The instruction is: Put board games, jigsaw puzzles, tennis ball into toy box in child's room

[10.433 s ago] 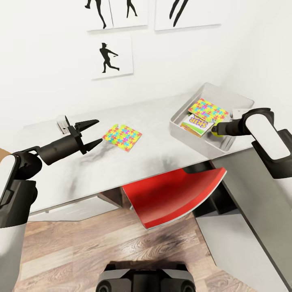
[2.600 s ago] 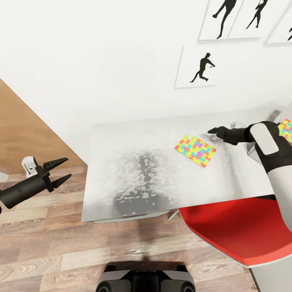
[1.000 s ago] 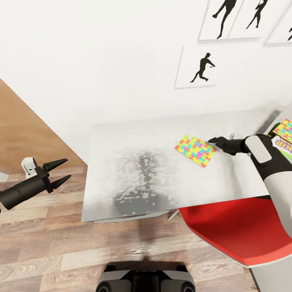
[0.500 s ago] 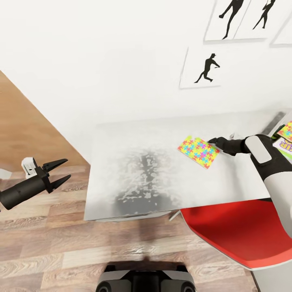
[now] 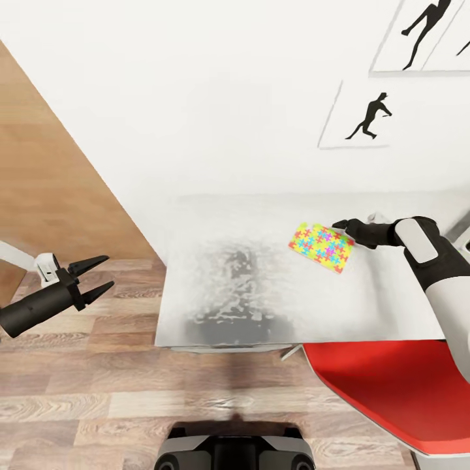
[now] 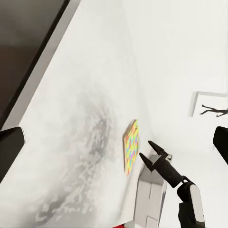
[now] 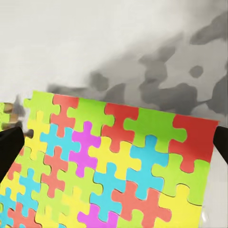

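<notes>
One multicoloured jigsaw puzzle [image 5: 323, 247] lies flat on the pale marbled table [image 5: 235, 287]. My right gripper [image 5: 341, 225] is open, its tips at the puzzle's far right corner. In the right wrist view the puzzle [image 7: 114, 166] lies close below, with a dark finger [image 7: 9, 142] at each side. My left gripper [image 5: 98, 274] hangs open and empty over the floor, left of the table. From the left wrist view I see the puzzle [image 6: 131, 152], the right gripper [image 6: 147, 153] and the toy box's light grey wall [image 6: 151, 197] beyond it. The board games, tennis ball and bed are out of view.
A red chair seat [image 5: 398, 391] sits tucked under the table's near right edge. Black silhouette posters [image 5: 369, 117] hang on the white wall behind the table. Wood-plank floor [image 5: 98, 391] spreads left of and in front of the table, and my base [image 5: 235, 450] is at the bottom.
The head view has swung, so the table and posters sit further right and only part of the toy box still shows at its right edge. The right gripper has come down to the puzzle's corner. The left arm is unchanged.
</notes>
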